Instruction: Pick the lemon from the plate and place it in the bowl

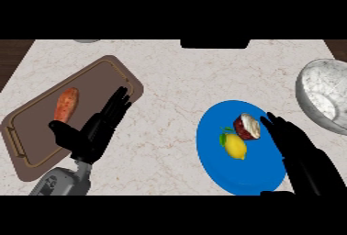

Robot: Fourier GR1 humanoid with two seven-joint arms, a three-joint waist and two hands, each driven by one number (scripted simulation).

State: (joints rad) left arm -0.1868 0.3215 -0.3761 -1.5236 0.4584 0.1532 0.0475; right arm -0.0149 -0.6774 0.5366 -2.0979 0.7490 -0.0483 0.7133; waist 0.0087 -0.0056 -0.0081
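Observation:
A yellow lemon (234,146) with a green leaf lies on the blue plate (218,170), left of centre. Beside it, up and to the right, sits a halved dark fruit with a white inside (248,126). My right hand (303,158) hovers over the plate's right side, fingers straight and pointing up the view, a little to the right of the lemon and not touching it. The marbled grey bowl (324,94) stands at the right edge, above the plate. My left hand (95,131) rests open at the lower left, fingers up.
A brown tray (37,137) lies slanted at the left with an orange sweet potato (66,104) on it; the left hand overlaps its right edge. A dark object (214,43) sits at the counter's far edge.

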